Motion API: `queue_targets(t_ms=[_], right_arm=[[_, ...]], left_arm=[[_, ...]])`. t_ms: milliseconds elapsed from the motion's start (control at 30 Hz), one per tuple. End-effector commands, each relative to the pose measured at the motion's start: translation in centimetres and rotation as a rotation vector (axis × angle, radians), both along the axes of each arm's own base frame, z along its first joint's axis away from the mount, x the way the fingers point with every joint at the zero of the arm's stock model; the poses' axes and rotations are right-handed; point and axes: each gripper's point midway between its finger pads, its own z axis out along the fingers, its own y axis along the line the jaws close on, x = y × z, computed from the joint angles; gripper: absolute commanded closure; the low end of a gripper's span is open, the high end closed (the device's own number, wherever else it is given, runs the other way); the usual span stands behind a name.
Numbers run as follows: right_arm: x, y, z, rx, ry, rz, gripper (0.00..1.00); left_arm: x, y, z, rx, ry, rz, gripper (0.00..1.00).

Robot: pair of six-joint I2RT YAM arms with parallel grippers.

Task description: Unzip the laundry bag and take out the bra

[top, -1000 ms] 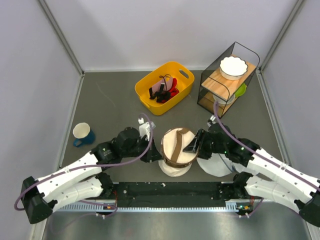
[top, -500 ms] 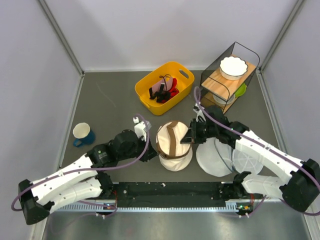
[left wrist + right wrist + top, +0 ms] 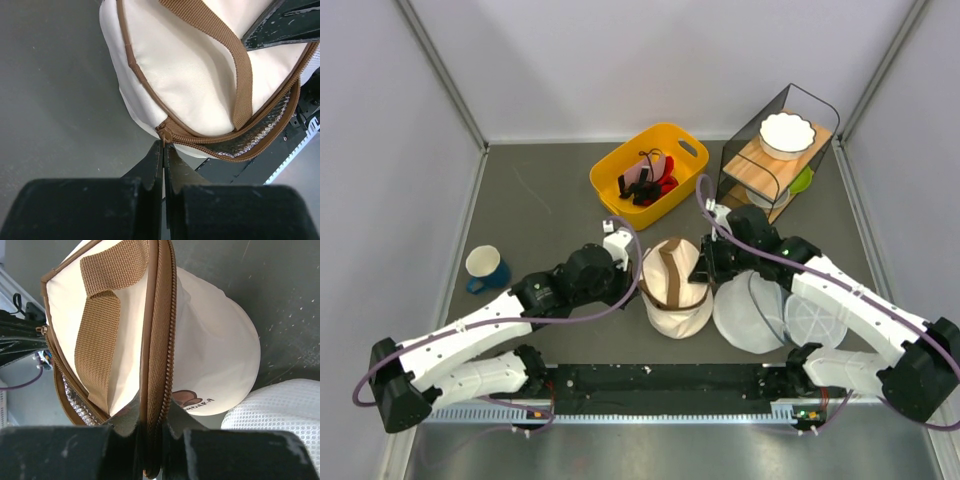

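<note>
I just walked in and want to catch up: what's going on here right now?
Two robot arms are working on the cream laundry bag. The right gripper is clamped on the bag's brown zipper band, steadying it. The left gripper pinches the zipper pull on the opposite side. The zipper is partly open, with silvery lining showing in the gap. No bra is visible yet.

Grey tabletop (image 3: 540, 200), pale lavender walls (image 3: 620, 60) on three sides, metal corner posts (image 3: 440, 70), soft even light.
</note>
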Motion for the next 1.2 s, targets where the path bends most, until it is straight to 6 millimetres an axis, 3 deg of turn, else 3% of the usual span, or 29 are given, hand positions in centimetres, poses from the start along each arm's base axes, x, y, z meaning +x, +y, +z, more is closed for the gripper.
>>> queue_targets(t_ms=[0,33,100,133,167,200,267,333,433,567,800,867,1000,1067,1167], right_arm=[[-0.8,-1.1,-0.4,-0.041,0.021,0.010,1.00],[-0.5,-0.9,-0.3,-0.025,0.021,-0.007,1.00],[-0.5,-0.4,0.0,0.008,0.047,-0.039,1.00],[-0.3,-0.3,0.2,0.015,0.048,-0.056,0.84],[-0.1,-0.3,0.4,0.021,0.049,-0.074,0.59],[0.1,-0.5,0.6,0.017,0.039,-0.094,0.39],[0.9,-1.5,1.5,0.008,-0.007,-0.178,0.29],[1.6,-2.7,2.6,0.004,-0.067,-0.261,0.21],[2.0,-3.8,3.7,0.019,-0.099,-0.338,0.20],[1.9,-5.6,5.2,0.037,-0.150,-0.432,0.25],[1.2,-5.7,4.2,0.027,-0.112,-0.424,0.43],[1.1,-5.7,3.9,0.021,-0.105,-0.423,0.43],[1.1,-6.2,3.1,0.002,-0.101,-0.444,0.31],[1.1,-6.1,2.7,-0.008,-0.091,-0.443,0.30],[0.9,-5.8,2.4,-0.004,-0.072,-0.433,0.48]], left_arm=[[2.3,0.2,3.6,-0.012,-0.134,0.031,0.98],[2.2,0.1,4.4,-0.022,-0.140,0.022,0.82],[2.0,0.2,4.9,-0.014,-0.136,0.015,0.65],[2.0,0.1,6.0,-0.031,-0.149,0.010,0.59],[1.7,0.0,6.7,-0.047,-0.152,-0.001,0.44],[1.6,0.1,7.0,-0.052,-0.153,-0.001,0.40],[1.5,0.2,8.2,-0.070,-0.158,0.004,0.30],[1.6,0.4,8.6,-0.063,-0.150,0.019,0.27],[1.0,-0.1,8.9,-0.082,-0.124,-0.004,0.24],[0.3,-1.2,8.9,-0.130,-0.082,-0.044,0.24],[-0.1,-2.4,8.9,-0.159,-0.060,-0.084,0.24],[-0.1,-2.7,9.0,-0.160,-0.056,-0.093,0.24],[-0.3,-2.8,9.0,-0.161,-0.057,-0.102,0.24],[-0.4,-2.8,9.0,-0.160,-0.058,-0.104,0.24],[-0.6,-3.1,9.0,-0.160,-0.053,-0.115,0.24]])
